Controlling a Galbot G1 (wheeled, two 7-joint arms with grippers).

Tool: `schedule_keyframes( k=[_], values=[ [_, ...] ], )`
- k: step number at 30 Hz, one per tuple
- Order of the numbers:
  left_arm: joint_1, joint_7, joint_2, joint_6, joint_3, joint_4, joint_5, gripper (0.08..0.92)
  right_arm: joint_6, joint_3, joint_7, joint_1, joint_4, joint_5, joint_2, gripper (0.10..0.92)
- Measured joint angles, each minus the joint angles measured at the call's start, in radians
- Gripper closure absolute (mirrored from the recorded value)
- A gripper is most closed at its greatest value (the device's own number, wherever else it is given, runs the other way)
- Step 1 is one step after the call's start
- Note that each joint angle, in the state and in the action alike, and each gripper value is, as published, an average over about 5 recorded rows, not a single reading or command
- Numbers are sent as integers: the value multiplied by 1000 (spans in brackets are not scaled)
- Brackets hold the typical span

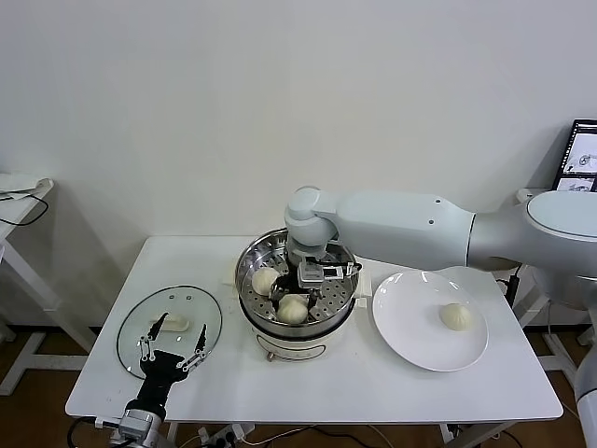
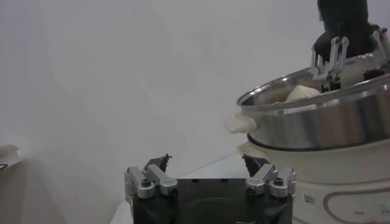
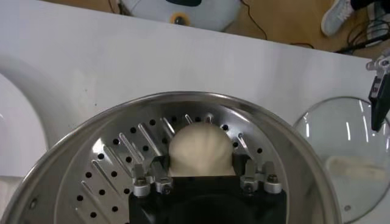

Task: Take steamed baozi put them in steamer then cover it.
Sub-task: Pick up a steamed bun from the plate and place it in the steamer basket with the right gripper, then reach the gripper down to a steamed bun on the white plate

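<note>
Steel steamer (image 1: 297, 291) at table centre holds the right gripper (image 1: 317, 276) and two visible baozi (image 1: 293, 308); one bun on the plate (image 1: 456, 316); glass lid (image 1: 169, 328) beside the left gripper (image 1: 170, 349), spread empty; right wrist: fingers (image 3: 159, 172) flank a bun (image 3: 201, 149), apparently parted, releasing; next, lift clear, fetch the plate's bun.

We note the steamer (image 1: 297, 297) at the counter's (image 1: 233, 383) middle. Inside it, on the perforated tray (image 3: 122, 152), lie two visible baozi: one at the left (image 1: 266, 280), and one at the front (image 1: 293, 309) between the jaws of the right gripper (image 1: 315, 276), which sits inside the pot toward the right. To the steamer's right lies the plate (image 1: 410, 336), carrying another baozi (image 1: 456, 316) on its right part. To the steamer's left the glass lid (image 1: 201, 313) lies flat on the counter. The left gripper (image 1: 171, 352) stands at the lid's front edge, well apart from the steamer.
</note>
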Motion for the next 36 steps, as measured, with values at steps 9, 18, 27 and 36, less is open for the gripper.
schedule_keyframes(
  k=[9, 18, 27, 36],
  values=[
    [4, 0, -2, 0, 6, -9, 2, 177, -44, 16, -23, 51, 32, 63, -57, 203],
    [14, 0, 1, 0, 17, -29, 9, 177, -206, 11, -91, 143, 106, 232, -260, 203],
    [25, -2, 3, -5, 31, -46, 21, 177, -484, 64, -156, 96, 115, 276, -509, 203],
    [31, -4, 3, -8, 36, -55, 24, 177, -622, 246, -196, -99, 11, 186, -627, 203]
  ],
)
